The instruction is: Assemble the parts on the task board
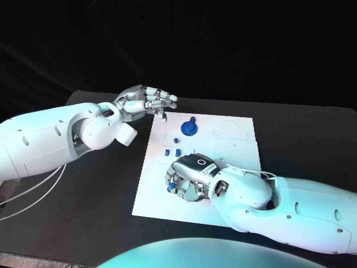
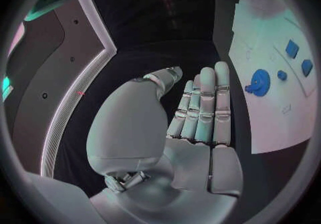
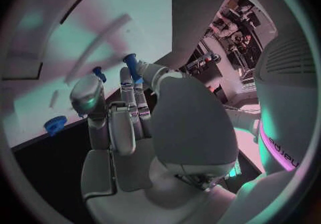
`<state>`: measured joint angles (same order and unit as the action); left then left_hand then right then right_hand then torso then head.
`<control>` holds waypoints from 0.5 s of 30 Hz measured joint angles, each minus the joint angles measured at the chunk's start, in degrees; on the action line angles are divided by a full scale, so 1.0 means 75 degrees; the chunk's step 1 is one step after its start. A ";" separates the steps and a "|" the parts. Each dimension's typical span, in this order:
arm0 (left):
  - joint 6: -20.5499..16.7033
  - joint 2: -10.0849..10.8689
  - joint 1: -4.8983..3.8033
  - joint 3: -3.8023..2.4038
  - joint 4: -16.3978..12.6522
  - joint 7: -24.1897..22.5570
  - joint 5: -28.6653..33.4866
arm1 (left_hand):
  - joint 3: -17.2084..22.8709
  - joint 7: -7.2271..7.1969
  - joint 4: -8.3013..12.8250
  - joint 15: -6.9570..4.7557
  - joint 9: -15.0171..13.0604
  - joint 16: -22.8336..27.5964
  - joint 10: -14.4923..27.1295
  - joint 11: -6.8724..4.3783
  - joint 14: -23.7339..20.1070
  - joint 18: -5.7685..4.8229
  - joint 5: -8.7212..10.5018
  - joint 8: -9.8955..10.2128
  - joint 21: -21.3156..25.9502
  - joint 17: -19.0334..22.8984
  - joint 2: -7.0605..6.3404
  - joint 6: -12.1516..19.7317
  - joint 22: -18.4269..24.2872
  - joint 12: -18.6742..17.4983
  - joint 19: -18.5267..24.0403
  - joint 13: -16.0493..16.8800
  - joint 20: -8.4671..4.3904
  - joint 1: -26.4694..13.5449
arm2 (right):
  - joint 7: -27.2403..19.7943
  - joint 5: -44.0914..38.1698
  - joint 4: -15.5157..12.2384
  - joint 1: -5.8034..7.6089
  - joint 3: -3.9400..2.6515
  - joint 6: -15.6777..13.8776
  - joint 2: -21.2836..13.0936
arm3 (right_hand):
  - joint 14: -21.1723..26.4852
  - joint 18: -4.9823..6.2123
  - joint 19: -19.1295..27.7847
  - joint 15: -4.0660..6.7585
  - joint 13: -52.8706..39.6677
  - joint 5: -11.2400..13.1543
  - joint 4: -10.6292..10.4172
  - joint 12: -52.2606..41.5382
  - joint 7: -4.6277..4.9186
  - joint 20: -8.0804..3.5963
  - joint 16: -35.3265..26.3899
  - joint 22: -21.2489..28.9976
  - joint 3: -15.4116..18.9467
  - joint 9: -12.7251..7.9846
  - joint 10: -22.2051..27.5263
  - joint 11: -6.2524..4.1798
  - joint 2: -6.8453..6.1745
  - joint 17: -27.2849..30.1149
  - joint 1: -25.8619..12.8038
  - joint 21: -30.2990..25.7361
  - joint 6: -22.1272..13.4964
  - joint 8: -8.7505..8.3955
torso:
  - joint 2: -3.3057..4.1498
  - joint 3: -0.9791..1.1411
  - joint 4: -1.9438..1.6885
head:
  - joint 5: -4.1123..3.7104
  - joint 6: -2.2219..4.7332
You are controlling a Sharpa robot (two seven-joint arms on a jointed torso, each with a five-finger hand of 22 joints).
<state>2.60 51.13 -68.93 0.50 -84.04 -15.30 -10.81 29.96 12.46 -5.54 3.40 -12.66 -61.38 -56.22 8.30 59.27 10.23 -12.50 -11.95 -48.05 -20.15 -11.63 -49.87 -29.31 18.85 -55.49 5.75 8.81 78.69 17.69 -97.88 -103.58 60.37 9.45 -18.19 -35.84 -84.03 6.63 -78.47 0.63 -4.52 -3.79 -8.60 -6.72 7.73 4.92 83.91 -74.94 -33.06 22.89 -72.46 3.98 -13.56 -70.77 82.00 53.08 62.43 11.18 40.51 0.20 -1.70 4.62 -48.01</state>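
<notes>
Black table (image 1: 90, 184) carries white task board (image 1: 158, 204) at middle; small blue parts (image 1: 189, 128) on board.

Your left white arm enters from the left edge of the head view and ends in the silver many-fingered left hand (image 1: 146, 101), raised, fingers nearly straight and empty; the left wrist view shows its fingers (image 2: 204, 106) laid side by side. Your right white arm comes in from the right edge, its silver right hand (image 1: 193, 177) palm-down. In the right wrist view, its fingertips (image 3: 137, 77) pinch a small blue peg-shaped part (image 3: 130, 66).
</notes>
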 measured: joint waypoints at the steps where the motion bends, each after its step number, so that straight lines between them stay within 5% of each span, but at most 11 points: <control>1: 0.0000 -0.0004 0.0000 0.0000 0.0000 0.0001 0.0000 | 0.0000 0.0000 0.0000 0.0000 0.0000 0.0000 0.0000 0.0000 0.0000 0.0000 0.0000 0.0000 0.0000 0.0000 0.0000 0.0000 0.0000 0.0000 0.0000 0.0000 0.0000 0.0000 | 0.0019 -0.0006 0.0011 0.0003 0.0000 0.0012 0.0024 | 0.0000 0.0000 0.0000 0.0000 0.0003 -0.0001 -0.0004 0.0022 0.0010 0.0000 0.0000 0.0000 0.0003 -0.0002 0.0012 -0.0014 -0.0032 0.0000 -0.0035 0.0000 -0.0064 -0.0030 | -0.0001 0.0001 -0.0002 | -0.0007 0.0000; 15: 0.0015 -0.0018 -0.0001 0.0000 0.0002 0.0023 0.0000 | -0.0021 0.0000 -0.0021 0.0000 -0.0001 0.0000 0.0056 -0.0001 0.0000 0.0000 0.0000 0.0000 0.0000 0.0000 0.0000 0.0000 0.0010 -0.0001 0.0000 -0.0001 0.0000 0.0000 | 0.0277 -0.0034 0.0032 -0.0012 0.0025 0.0043 0.0099 | 0.0001 0.0000 0.0083 -0.0056 0.0007 -0.0028 -0.0122 0.0106 0.0077 0.0083 0.0000 0.0002 0.0500 -0.0223 0.0410 0.0073 -0.0351 0.0069 -0.0491 -0.0335 -0.0955 -0.0519 | -0.0002 -0.0001 -0.0008 | -0.0037 0.0012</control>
<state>2.72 50.99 -68.94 0.50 -84.02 -15.13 -10.81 29.80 12.46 -5.69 3.40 -12.66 -61.38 -55.80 8.29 59.27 10.23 -12.50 -11.95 -48.05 -20.15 -11.63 -49.87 -29.24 18.84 -55.49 5.74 8.81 78.69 19.77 -98.14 -103.34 60.28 9.64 -17.87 -35.10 -84.02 6.63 -77.85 0.21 -4.46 -4.00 -9.52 -5.93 8.31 5.54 83.91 -74.93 -29.31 21.22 -69.39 4.52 -16.19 -70.25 78.32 50.57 55.27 7.28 40.50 0.19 -1.76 4.35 -47.92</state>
